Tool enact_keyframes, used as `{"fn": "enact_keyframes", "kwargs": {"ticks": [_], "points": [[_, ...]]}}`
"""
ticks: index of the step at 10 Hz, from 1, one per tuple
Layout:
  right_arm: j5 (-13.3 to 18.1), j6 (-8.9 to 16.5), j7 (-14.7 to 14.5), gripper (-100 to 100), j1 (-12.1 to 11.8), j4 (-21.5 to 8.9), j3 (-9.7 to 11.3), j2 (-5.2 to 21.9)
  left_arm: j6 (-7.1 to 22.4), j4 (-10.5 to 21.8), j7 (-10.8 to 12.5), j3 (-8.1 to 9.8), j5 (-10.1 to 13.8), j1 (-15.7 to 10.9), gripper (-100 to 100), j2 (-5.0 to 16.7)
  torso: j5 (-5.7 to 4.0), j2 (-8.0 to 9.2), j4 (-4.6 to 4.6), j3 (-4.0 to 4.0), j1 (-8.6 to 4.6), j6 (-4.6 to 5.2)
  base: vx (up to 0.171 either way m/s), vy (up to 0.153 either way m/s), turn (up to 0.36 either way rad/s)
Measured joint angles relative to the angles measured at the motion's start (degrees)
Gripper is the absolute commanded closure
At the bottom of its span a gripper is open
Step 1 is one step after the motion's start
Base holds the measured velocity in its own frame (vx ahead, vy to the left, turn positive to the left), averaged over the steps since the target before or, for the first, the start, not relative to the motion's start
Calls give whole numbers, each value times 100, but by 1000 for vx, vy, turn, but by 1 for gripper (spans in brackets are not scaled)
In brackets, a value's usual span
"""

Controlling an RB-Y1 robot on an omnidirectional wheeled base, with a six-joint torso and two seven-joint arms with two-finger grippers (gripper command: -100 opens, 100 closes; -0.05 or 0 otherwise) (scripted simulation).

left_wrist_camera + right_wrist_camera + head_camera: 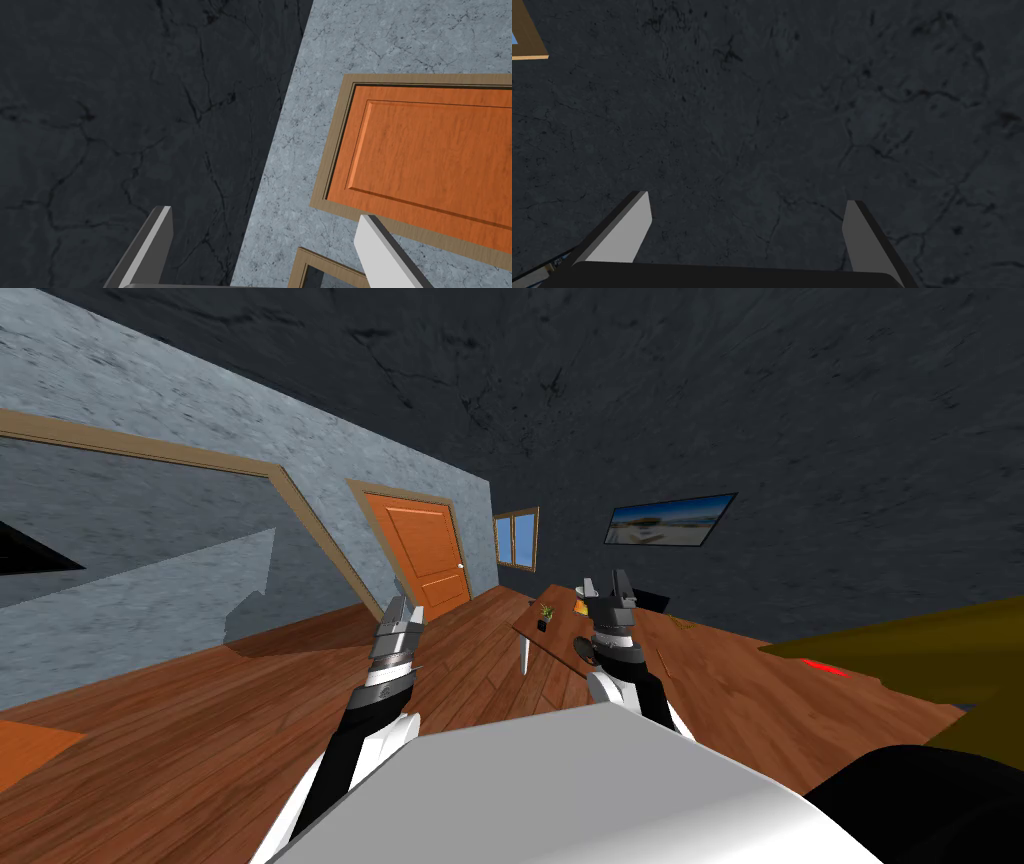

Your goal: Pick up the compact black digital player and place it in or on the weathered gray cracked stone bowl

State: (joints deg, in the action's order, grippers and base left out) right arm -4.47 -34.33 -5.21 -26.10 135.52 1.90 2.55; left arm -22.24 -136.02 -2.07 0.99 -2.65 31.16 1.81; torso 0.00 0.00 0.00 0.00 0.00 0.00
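Both our arms raised forward: left gripper (404, 610) at 11 o'clock, right gripper (619, 583) at 1 o'clock, jaws apart, both empty.

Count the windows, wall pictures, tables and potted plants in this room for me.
Windows: 1
Wall pictures: 1
Tables: 1
Potted plants: 1
Total: 4

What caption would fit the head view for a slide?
Open left gripper and open right gripper raised before a table with a potted plant; orange door beyond.
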Motion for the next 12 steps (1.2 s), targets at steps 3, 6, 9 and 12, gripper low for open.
{"fn": "enact_keyframes", "kwargs": {"ticks": [3,6,9,12], "points": [[178,0,52,-100,-136,-258,26,376,0,0,0,0,0,0,0,0,-5,2,0,1,-22,-1,-7,-54,98],[457,204,108,-100,-199,-551,65,719,0,0,0,1,0,0,0,1,-8,1,0,1,-33,-1,-9,-78,134],[802,245,228,-100,-403,-1021,103,1121,0,0,0,1,0,0,0,1,-10,9,2,5,-42,0,-23,-98,149],[1146,374,326,-100,-572,-1396,177,1447,0,0,0,1,0,0,0,1,-8,4,1,3,-34,2,-21,-79,116]]}}
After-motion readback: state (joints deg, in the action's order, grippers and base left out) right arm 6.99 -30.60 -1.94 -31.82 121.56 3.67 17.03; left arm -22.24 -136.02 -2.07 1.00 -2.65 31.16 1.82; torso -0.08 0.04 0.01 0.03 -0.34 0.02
